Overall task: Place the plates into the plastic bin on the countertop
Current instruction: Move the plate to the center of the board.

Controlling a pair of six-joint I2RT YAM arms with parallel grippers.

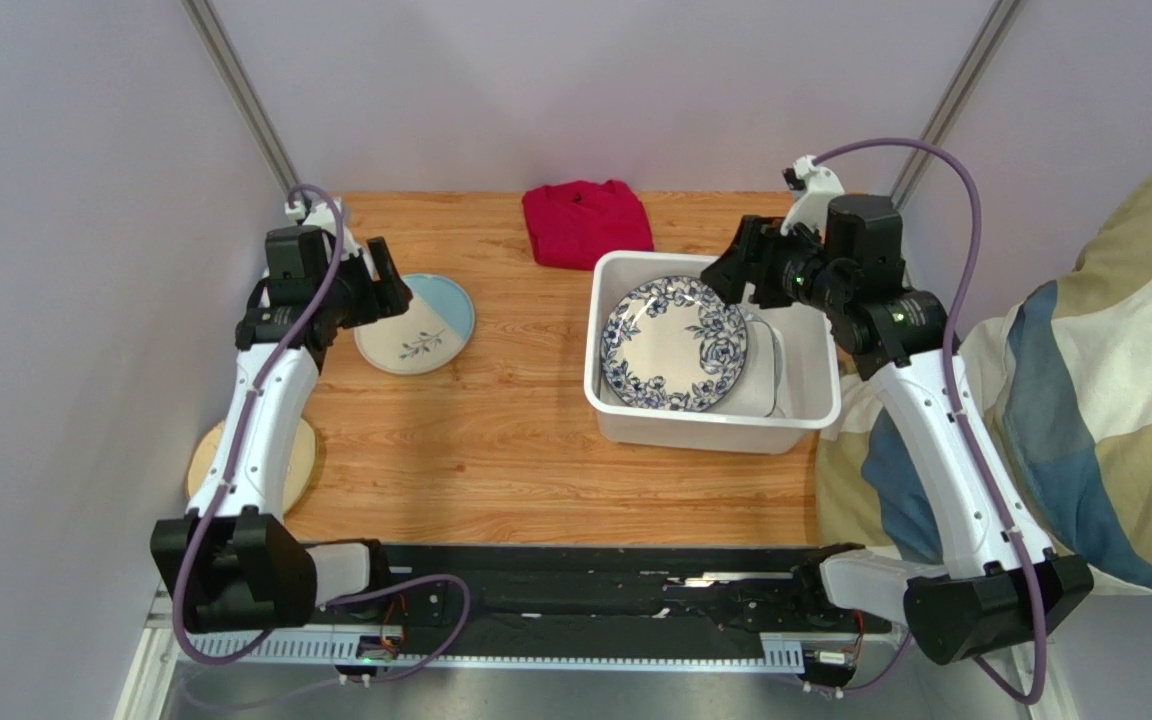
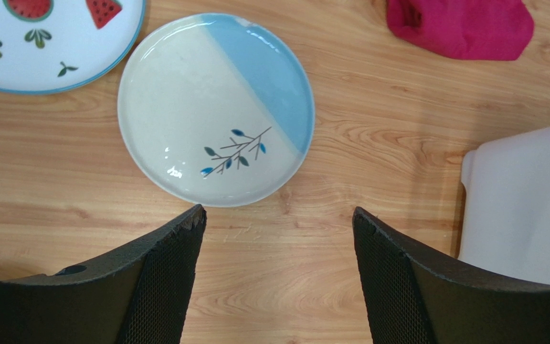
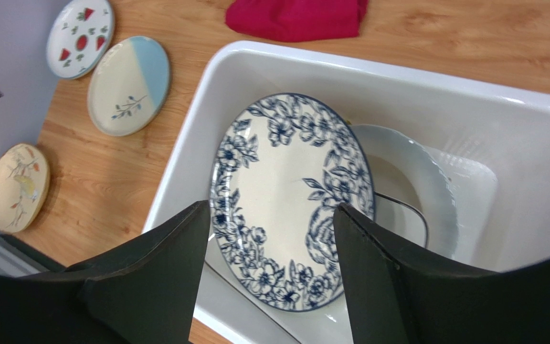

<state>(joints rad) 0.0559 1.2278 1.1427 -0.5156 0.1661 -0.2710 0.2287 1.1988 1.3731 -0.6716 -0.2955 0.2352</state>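
The white plastic bin point(image 1: 717, 428) stands on the right of the countertop point(image 1: 507, 450). In it a blue floral plate point(image 1: 674, 344) lies tilted on top of white plates point(image 3: 418, 179). My right gripper point(image 3: 271, 208) hovers open just above the floral plate point(image 3: 292, 201), touching nothing. On the left lies a cream-and-blue plate point(image 2: 215, 107) with a leaf sprig. My left gripper point(image 2: 278, 215) is open and empty, with the plate's rim just beyond its fingertips. Farther left are a fruit-print plate point(image 2: 48, 43) and a yellow plate point(image 3: 17, 186).
A folded red cloth point(image 1: 585, 222) lies at the back edge, between the plates and the bin point(image 3: 400, 93). A checked blanket point(image 1: 1123, 375) hangs just off the table on the right. Grey walls close in the left side and the back.
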